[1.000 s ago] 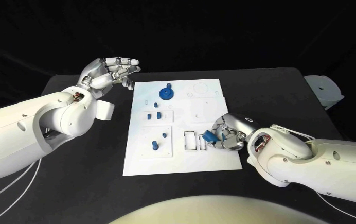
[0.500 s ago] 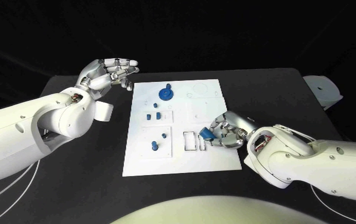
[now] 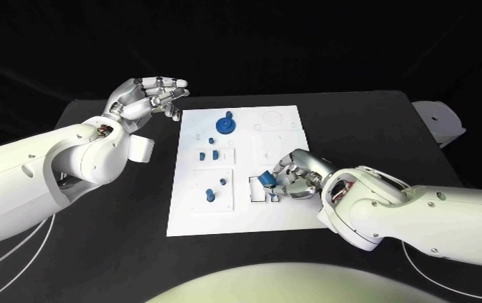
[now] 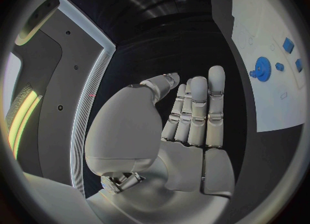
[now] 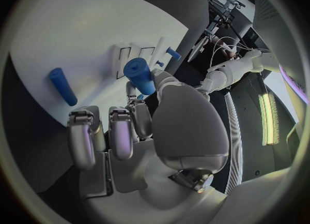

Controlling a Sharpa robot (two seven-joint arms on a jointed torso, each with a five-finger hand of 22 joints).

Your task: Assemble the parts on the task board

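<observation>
A small blue cylinder (image 3: 265,178) is pinched in the right hand (image 3: 292,180), and in the right wrist view the same piece (image 5: 140,76) sits up at the fingertips over the white task board (image 3: 291,214). That hand hovers above the board's right half, just beside a pair of narrow rectangular slots (image 3: 259,190), with its white forearm coming in low across the table's right side. Whether the piece touches the board, the pictures do not show; the hand's own fingers hide its lower end.

On the board, a blue gear (image 3: 227,125) stands near the far edge, small blue pegs (image 3: 208,156) sit in a square recess left of centre, and another blue peg (image 3: 209,195) stands in the recess nearer the front-left corner. The right wrist view also catches a loose blue cylinder (image 5: 62,86) lying on the plate.

Off the board's far-left corner, the left hand (image 3: 150,99) is held up over the black table (image 3: 402,125), empty, fingers extended side by side, palm bare in the left wrist view.
</observation>
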